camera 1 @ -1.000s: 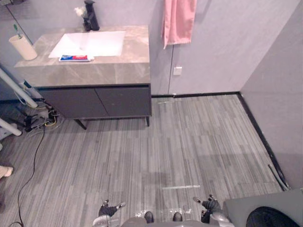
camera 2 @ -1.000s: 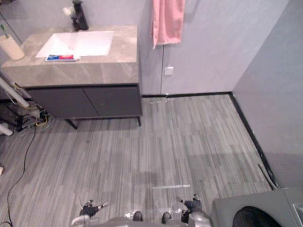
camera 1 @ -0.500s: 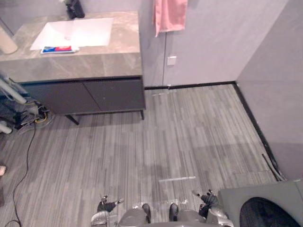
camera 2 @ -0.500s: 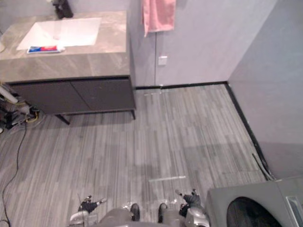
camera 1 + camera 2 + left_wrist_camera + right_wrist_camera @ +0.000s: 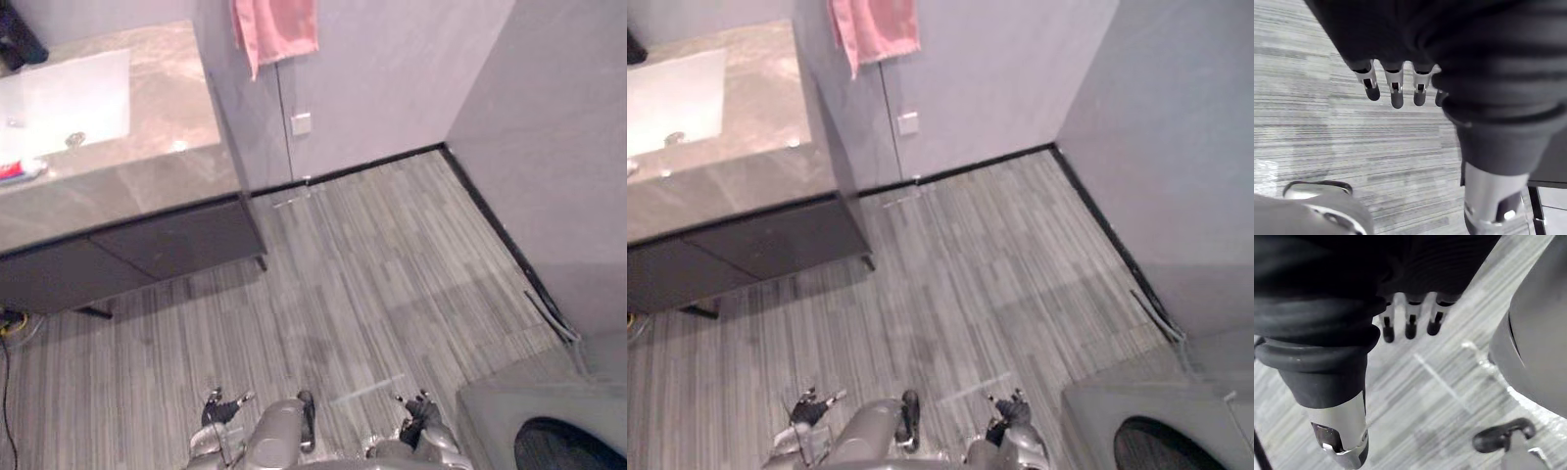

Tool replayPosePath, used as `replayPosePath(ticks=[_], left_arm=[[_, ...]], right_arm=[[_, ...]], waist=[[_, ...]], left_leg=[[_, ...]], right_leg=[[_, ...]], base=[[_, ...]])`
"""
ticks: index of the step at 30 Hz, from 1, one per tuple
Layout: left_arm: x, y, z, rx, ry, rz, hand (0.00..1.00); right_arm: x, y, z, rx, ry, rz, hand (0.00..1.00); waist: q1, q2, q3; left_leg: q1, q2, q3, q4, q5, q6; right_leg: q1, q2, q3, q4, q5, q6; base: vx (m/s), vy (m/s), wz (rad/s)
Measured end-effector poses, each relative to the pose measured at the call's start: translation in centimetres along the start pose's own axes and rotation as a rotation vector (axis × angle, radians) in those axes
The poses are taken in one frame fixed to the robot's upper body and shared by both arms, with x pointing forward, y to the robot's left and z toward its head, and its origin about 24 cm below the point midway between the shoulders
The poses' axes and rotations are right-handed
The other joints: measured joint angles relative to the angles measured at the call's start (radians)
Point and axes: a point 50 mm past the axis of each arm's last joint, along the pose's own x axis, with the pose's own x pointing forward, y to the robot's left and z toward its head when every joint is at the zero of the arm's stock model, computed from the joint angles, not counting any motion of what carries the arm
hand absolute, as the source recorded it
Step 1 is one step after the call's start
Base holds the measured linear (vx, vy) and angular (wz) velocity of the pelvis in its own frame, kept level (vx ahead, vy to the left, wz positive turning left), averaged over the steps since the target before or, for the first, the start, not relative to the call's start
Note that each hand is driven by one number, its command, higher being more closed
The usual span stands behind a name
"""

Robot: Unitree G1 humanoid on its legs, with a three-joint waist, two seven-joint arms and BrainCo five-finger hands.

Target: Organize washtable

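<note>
— Up at the far left, across the striped floor (image 5: 372, 274): washtable (image 5: 171, 166), white basin (image 5: 59, 103) sunk in its marble top and a small tube (image 5: 15, 173), red at one end, lying just beside the basin's near edge. Well apart from both hands
— Holding anything?
— No. Left hand (image 5: 221, 411), low near the floor: fingers (image 5: 1396, 95) straight and loose, grasping nothing. Right hand (image 5: 421, 419), low as well, just beside a grey appliance (image 5: 500, 421) with a dark round opening: fingers (image 5: 1409, 328) relaxed, likewise empty
— So which step?
— Looks like the approach, with nothing on the washtable touched yet. Probably barely begun
— And next?
— Calls for turning toward the left and walking up to the dark cabinet front (image 5: 137, 259), close enough to reach over the top. Then, at a guess, picking up the tube and setting it somewhere tidier
— Anything to mind?
— Pink towel (image 5: 274, 34) on the wall just past the washtable's right end. Best kept off with the right arm while closing in
</note>
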Motion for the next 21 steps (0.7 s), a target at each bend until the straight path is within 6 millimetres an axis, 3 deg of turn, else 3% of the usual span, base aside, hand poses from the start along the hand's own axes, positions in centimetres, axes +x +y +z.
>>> replayPosePath(ticks=[1,3,5,7,10,13,14,16,17,18,19,21], left_arm=[[0.0,-0.4,-0.1,0.004,0.01,-0.012,0.0],[0.0,-1.2,-0.2,0.014,0.023,-0.033,0.0],[0.1,-2.2,0.4,0.01,0.011,-0.057,0.0],[0.2,-2.5,0.6,0.008,0.006,-0.065,0.0],[0.1,-2.7,0.6,0.006,0.008,-0.069,0.0],[0.1,-2.6,0.4,0.005,0.015,-0.066,0.0],[0.0,-3.4,0.4,-0.008,0.015,-0.084,0.0],[-0.1,-4.0,0.5,-0.028,0.014,-0.093,0.0],[-0.1,-4.1,0.8,-0.057,0.012,-0.088,0.0],[0.0,-3.9,1.0,-0.063,0.001,-0.08,0.0],[0.0,-3.8,1.2,-0.061,-0.005,-0.078,0.0],[0.1,-3.7,2.1,-0.058,-0.041,-0.08,0.0]], right_arm=[[-0.1,0.0,0.0,-0.015,-0.007,0.009,0.0],[-0.1,0.1,0.2,-0.036,-0.024,0.023,0.0],[-0.1,0.3,0.4,-0.047,-0.031,0.029,0.0],[-0.1,0.2,0.4,-0.051,-0.03,0.028,0.0],[0.1,0.4,0.9,-0.071,-0.048,0.032,0.0],[0.1,0.5,0.9,-0.079,-0.046,0.034,0.0],[0.2,0.5,1.1,-0.083,-0.051,0.034,0.0],[0.3,0.6,1.5,-0.073,-0.057,0.035,0.0],[0.3,0.6,1.6,-0.052,-0.06,0.036,0.0],[0.2,0.9,1.3,-0.037,-0.047,0.042,0.0],[0.1,1.1,1.2,-0.03,-0.043,0.045,0.0],[0.0,1.3,0.8,-0.012,-0.03,0.051,0.0]], waist=[[0.0,0.002,0.002],[-0.002,-0.001,0.0],[-0.002,0.006,0.003],[-0.004,-0.005,-0.001],[-0.011,-0.005,-0.001],[-0.029,-0.024,-0.009],[-0.022,-0.001,-0.013],[-0.028,0.037,-0.007],[-0.024,0.06,0.001],[-0.019,0.055,0.011],[-0.017,0.056,0.012],[-0.023,0.028,0.026]], left_leg=[[0.063,-0.001,0.0,-0.013,-0.021,0.0],[0.127,0.002,0.001,-0.033,-0.026,-0.002],[0.216,0.023,0.001,-0.101,-0.039,-0.013],[0.253,0.035,-0.002,-0.134,-0.042,-0.019],[0.291,0.049,-0.034,-0.154,-0.065,-0.059],[0.317,0.049,-0.12,-0.143,-0.095,-0.109],[0.317,0.077,-0.157,-0.124,-0.094,-0.121],[0.224,0.121,-0.226,0.075,-0.084,-0.135],[0.124,0.153,-0.256,0.291,-0.02,-0.159],[0.048,0.193,-0.247,0.465,0.02,-0.166],[0.025,0.206,-0.236,0.517,0.018,-0.164],[-0.051,0.21,-0.157,0.558,0.018,-0.164]], right_leg=[[-0.054,-0.014,-0.047,0.155,-0.003,-0.003],[-0.1,-0.051,-0.141,0.23,-0.016,-0.026],[-0.154,-0.084,-0.283,0.159,-0.032,-0.058],[-0.19,-0.091,-0.338,0.051,-0.029,-0.061],[-0.256,-0.074,-0.317,-0.127,0.042,-0.092],[-0.259,-0.058,-0.259,-0.197,0.204,-0.118],[-0.244,-0.045,-0.282,-0.161,0.174,-0.126],[-0.206,-0.018,-0.333,-0.171,0.13,-0.143],[-0.166,0.013,-0.353,-0.189,0.111,-0.164],[-0.113,0.04,-0.356,-0.218,0.099,-0.18],[-0.08,0.049,-0.357,-0.235,0.094,-0.187],[0.031,0.049,-0.357,-0.305,0.075,-0.192]], base=[[0.35,0.155,-0.54],[0.29,0.093,-0.25],[0.32,0.034,-0.04],[0.29,-0.035,0.12],[0.29,-0.128,0.23],[0.4,-0.292,0.71],[0.4,-0.337,0.81],[0.37,-0.334,0.47],[0.39,-0.373,0.07],[0.39,-0.34,-0.06],[0.38,-0.274,-0.14],[0.29,-0.159,-0.01]])
